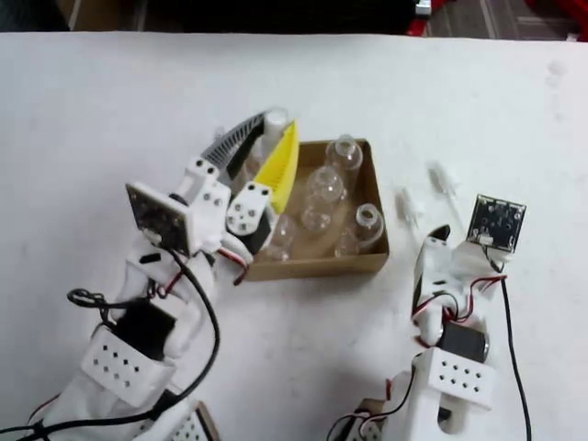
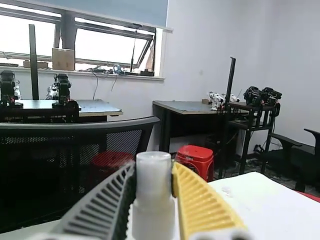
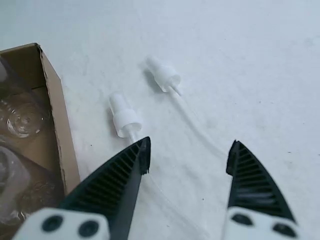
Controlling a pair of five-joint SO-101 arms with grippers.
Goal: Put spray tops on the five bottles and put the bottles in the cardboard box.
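A spray top [image 2: 153,190] is clenched in the left hand [image 1: 280,122] above the cardboard box [image 1: 317,266], seemingly for putting on a bottle, while the right hand [image 3: 189,145] is held released near two spray tops [image 3: 122,116] on the worktop [image 1: 92,92].

Bottles [image 1: 326,184] crowd cardboard box [image 1: 317,266]. Left hand [image 2: 154,167], gripping spray top, hangs over box's left end. Two spray tops [image 1: 407,204] lie on worktop [image 1: 276,83] between box and wide-open right hand [image 3: 189,150]. Room to pass beyond box's far side.

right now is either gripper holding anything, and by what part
The left gripper pinches a white spray top by its sides; the right gripper is open and empty.
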